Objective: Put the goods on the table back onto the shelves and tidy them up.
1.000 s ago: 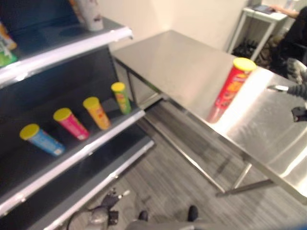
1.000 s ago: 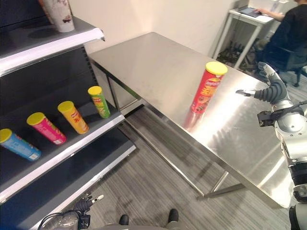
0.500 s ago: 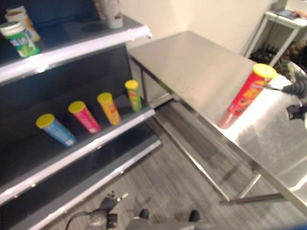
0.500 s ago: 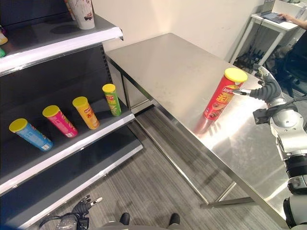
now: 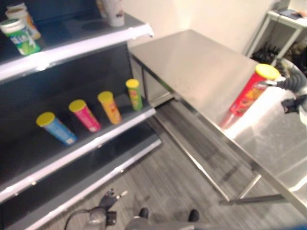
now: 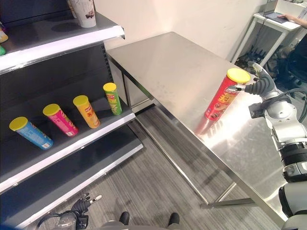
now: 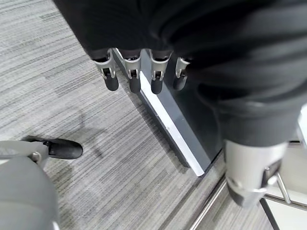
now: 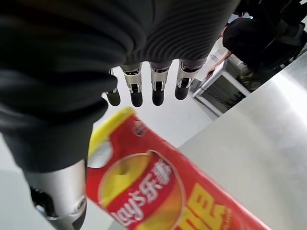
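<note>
Red crisp can [image 6: 222, 98], yellow lid, is seen upright on the steel table [image 6: 168, 62], close to the table's front edge. The right hand [image 6: 259, 87] is held at the can's top, thumb tip just at the lid rim; in the right wrist view the fingers [image 8: 158, 88] are seen extended and relaxed w/ the can between them and the thumb, nothing gripped. The left hand [image 7: 144, 72] is hung low over the grey floor by the shelf base, fingers straight, nothing held. On the middle shelf [image 6: 72, 143] four cans are lined up near its front edge: blue [image 6: 30, 132], pink [image 6: 60, 120], orange [image 6: 86, 111], green [image 6: 112, 97]. A white cup [image 6: 84, 10] is stood on the top shelf's right end.
</note>
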`<state>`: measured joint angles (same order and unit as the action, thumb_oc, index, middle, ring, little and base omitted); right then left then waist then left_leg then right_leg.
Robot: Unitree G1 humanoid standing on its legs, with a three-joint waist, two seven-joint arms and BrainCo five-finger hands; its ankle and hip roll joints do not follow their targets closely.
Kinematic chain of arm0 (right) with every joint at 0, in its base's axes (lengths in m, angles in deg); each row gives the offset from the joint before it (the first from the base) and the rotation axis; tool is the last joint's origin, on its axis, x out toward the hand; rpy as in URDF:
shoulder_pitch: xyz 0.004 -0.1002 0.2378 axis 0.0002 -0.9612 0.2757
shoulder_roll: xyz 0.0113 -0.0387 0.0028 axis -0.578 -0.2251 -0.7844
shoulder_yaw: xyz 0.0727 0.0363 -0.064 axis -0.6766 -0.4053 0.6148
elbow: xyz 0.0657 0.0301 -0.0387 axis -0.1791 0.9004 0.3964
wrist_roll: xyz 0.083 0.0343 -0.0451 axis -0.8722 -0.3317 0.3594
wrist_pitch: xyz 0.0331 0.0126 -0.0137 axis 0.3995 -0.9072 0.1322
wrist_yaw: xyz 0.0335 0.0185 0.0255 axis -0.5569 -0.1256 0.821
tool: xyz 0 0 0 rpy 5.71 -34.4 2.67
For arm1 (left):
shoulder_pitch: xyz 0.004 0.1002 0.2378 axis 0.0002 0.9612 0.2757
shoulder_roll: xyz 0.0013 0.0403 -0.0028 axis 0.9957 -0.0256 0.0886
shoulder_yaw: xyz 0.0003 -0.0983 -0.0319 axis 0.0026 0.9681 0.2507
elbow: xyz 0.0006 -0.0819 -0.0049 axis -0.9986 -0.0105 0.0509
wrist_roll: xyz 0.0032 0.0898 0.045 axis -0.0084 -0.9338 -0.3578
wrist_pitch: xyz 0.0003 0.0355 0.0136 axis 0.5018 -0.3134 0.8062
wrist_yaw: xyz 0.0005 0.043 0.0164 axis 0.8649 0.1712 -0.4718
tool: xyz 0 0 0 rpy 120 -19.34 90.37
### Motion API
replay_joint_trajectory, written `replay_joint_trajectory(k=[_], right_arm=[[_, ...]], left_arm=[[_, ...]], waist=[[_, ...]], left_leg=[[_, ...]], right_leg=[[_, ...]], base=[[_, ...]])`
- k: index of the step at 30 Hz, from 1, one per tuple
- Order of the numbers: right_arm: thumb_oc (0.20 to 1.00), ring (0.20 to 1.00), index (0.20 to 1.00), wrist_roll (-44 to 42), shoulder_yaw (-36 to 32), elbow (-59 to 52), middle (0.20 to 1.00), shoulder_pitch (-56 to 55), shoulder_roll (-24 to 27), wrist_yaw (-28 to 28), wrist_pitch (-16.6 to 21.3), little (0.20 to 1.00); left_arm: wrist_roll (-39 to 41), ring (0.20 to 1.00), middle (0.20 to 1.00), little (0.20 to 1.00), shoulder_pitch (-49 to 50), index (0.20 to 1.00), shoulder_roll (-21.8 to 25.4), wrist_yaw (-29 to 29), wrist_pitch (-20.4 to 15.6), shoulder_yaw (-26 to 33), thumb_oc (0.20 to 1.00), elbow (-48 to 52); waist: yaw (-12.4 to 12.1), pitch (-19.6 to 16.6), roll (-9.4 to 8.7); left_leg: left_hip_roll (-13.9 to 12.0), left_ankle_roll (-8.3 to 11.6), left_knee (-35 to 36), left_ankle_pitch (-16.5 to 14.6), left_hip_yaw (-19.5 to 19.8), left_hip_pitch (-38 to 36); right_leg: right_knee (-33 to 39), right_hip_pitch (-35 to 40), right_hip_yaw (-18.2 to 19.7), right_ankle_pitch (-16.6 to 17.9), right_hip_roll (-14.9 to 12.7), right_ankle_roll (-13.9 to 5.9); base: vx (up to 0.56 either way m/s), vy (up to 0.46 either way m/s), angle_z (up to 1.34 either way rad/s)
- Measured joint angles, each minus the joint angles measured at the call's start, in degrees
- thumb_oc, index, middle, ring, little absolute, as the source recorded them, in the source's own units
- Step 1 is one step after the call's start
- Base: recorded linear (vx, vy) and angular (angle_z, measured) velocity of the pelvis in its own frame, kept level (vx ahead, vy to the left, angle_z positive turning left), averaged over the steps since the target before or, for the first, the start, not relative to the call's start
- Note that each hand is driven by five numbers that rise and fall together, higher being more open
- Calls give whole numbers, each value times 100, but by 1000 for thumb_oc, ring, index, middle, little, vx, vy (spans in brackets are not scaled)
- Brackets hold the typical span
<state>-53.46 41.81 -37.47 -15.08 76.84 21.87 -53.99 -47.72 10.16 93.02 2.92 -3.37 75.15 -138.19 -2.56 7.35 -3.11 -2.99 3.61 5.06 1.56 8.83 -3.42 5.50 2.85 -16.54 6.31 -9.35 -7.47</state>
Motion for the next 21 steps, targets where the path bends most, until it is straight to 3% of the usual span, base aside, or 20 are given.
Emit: replay_joint_trajectory(k=[4, 5, 6, 7, 16, 21], right_arm=[[1000, 1000, 1000, 2, 166, 143, 1000, 155, -40, 13, -88, 1000], [906, 906, 906, -1, 228, 245, 906, 228, -41, 30, -103, 906], [404, 404, 404, -11, 228, 251, 404, 232, -52, 60, -103, 404], [200, 200, 200, -29, 230, 285, 200, 248, -80, 101, -103, 200], [200, 200, 200, -357, 368, 367, 200, 360, -171, 395, -105, 200], [200, 200, 200, -363, 325, -123, 200, 154, -181, 427, -97, 200]], left_arm=[[5, 1000, 1000, 1000, -6, 1000, 40, -1, 1, 0, 1000, 0], [11, 1000, 1000, 1000, -2, 1000, 52, -1, 1, 0, 1000, 0], [81, 1000, 1000, 1000, 8, 1000, 58, -1, 2, 0, 1000, 0], [135, 1000, 1000, 1000, 11, 1000, 60, -3, 2, 0, 1000, 0], [224, 1000, 1000, 1000, 7, 1000, 78, -15, 2, 8, 1000, 5], [227, 1000, 1000, 1000, 7, 1000, 84, -8, 5, 117, 1000, 3]], waist=[[-26, 2, -1], [-37, 2, -1], [-58, 2, -2], [-71, 3, -4], [-119, 11, -18], [-110, 15, -13]], left_leg=[[0, 6, 0, 5, 1, -3], [0, 10, 0, 7, 5, -1], [0, 10, 0, 8, 4, -2], [-1, 10, 0, 8, 3, 2], [-8, 17, -1, 12, 12, 1], [-16, 19, 0, 12, 9, -4]], right_leg=[[0, 3, 0, 1, 3, 1], [0, 3, -3, 1, 4, 1], [0, 3, -3, 1, 7, 1], [0, 3, -1, 1, 10, 1], [0, 2, -11, 1, 20, 2], [1, 4, -10, 1, 26, 2]], base=[[0, 0, 0], [0, 0, 0], [0, 0, 0], [0, 0, 0], [0, 0, 0], [-11, -28, 0]])
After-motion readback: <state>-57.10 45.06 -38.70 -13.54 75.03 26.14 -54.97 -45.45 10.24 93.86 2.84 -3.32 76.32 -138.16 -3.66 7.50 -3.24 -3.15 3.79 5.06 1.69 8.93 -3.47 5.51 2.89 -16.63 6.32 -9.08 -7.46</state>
